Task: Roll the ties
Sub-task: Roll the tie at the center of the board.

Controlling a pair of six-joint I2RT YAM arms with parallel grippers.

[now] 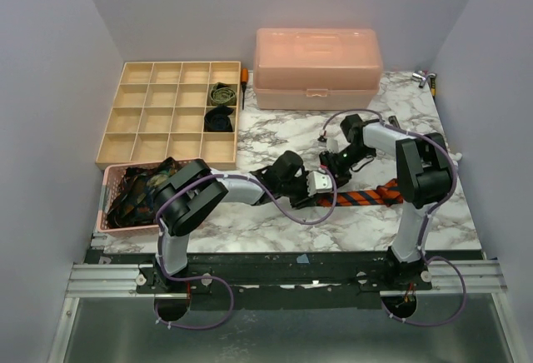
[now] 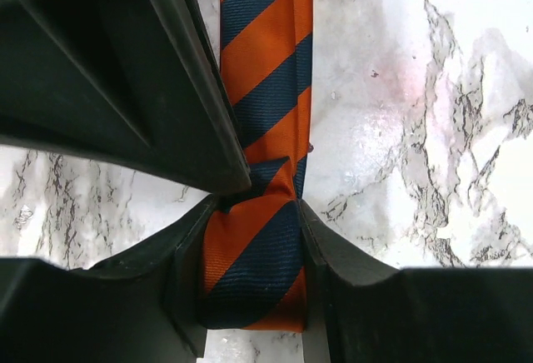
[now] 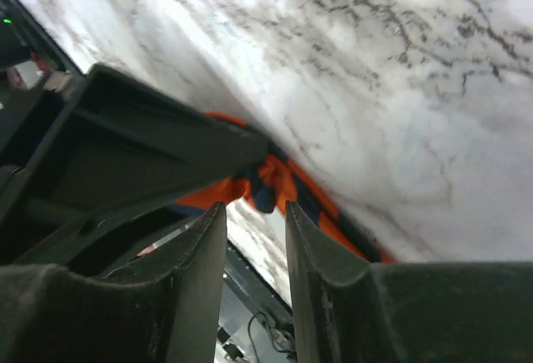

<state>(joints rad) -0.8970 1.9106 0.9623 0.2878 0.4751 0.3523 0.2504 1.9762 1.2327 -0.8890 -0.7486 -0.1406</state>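
1. Left gripper [image 2: 254, 246] is clamped across the orange-and-navy striped tie [image 2: 266, 63] at its folded end, likely anchoring the roll's start.
2. Right gripper [image 3: 254, 213], jaws narrowly apart, noses that fold; the tie trails toward the right edge.
3. Rolled ties [image 1: 221, 94] fill two cells of the far-left organizer [image 1: 154, 121].

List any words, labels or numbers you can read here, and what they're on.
None can be read. The striped tie, pink case, compartment tray and pink basket show no lettering in any view.
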